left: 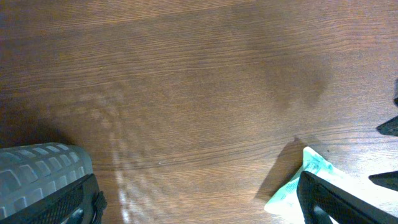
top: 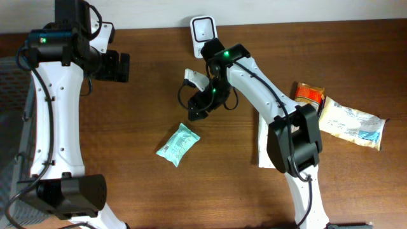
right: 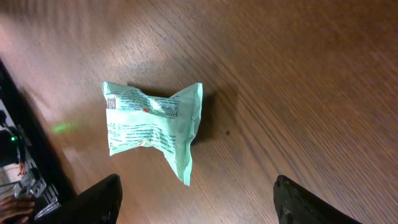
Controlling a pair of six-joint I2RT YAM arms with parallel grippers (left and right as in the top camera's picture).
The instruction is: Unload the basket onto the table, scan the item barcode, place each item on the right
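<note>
Counter (top: pixel 146 191): dark brown wood grain, sound, with soft overhead light glare. A pale strip (top: pixel 286 9) borders its far edge.

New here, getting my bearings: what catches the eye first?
A pale green packet lies in the middle of the dark wood table, near the right gripper, whose jaws stand open and empty. A white scanner stands at the far edge; an orange packet and a cream bag lie at the right.

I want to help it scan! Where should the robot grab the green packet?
Probably across its puffy middle, coming straight down from above: the green packet lies flat on the table, and its crimped ends look thin.
</note>
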